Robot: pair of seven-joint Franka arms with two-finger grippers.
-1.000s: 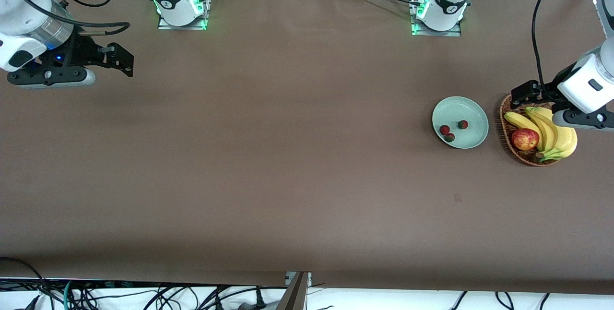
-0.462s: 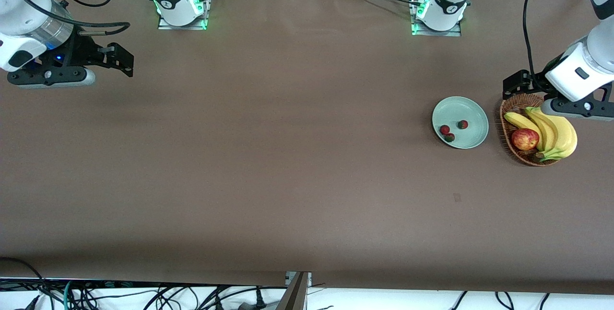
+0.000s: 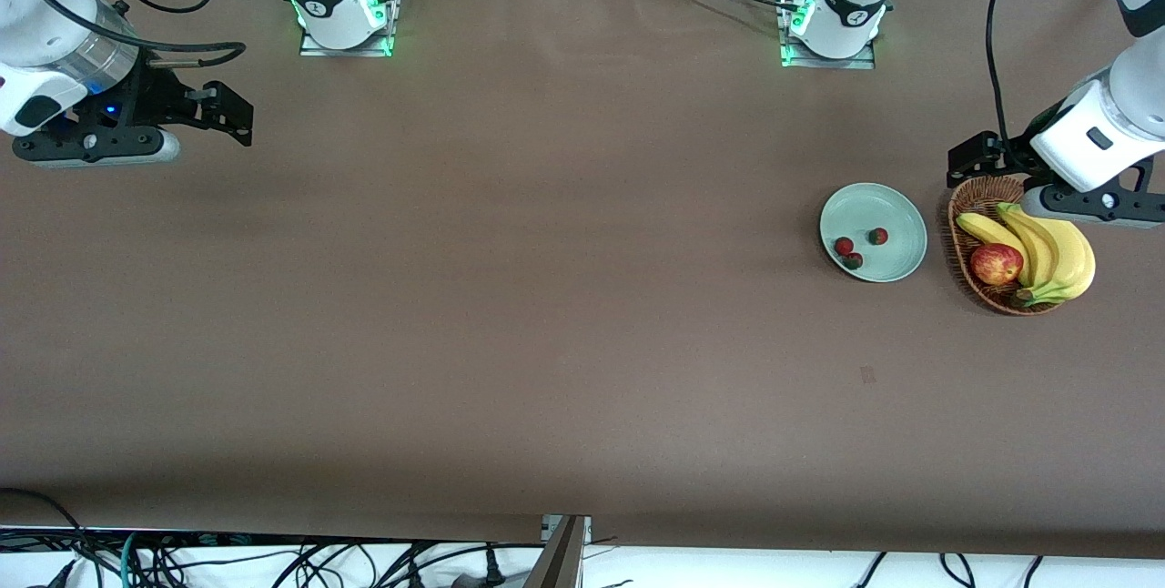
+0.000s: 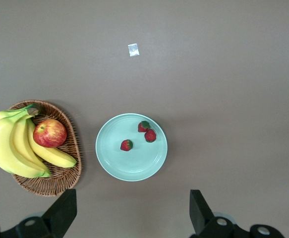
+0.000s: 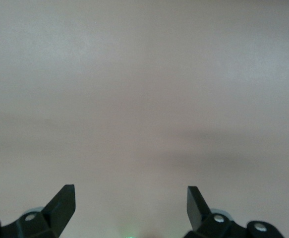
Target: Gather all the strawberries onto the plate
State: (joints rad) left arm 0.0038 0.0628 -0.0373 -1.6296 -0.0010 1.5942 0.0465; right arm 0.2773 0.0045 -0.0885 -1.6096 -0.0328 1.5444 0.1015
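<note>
The pale mint-green plate (image 3: 896, 210) sits toward the left arm's end of the table and holds three strawberries (image 3: 877, 236). In the left wrist view the plate (image 4: 134, 166) shows the three strawberries (image 4: 126, 145) on it. My left gripper (image 3: 967, 162) is open and empty, up in the air over the table beside the wicker basket's rim; its fingers (image 4: 62, 210) show wide apart. My right gripper (image 3: 227, 113) is open and empty over bare table at the right arm's end, and waits; its fingers (image 5: 62, 201) are spread over blank table.
A brown wicker basket (image 3: 963, 238) with bananas (image 3: 1056, 251) and a red-yellow apple (image 3: 996, 263) stands beside the plate, closer to the table's end. It also shows in the left wrist view (image 4: 67, 176). A small pale mark (image 4: 133, 49) lies on the table.
My left gripper has shifted slightly, staying at the same height. The strawberries, plate and right arm have not moved.
</note>
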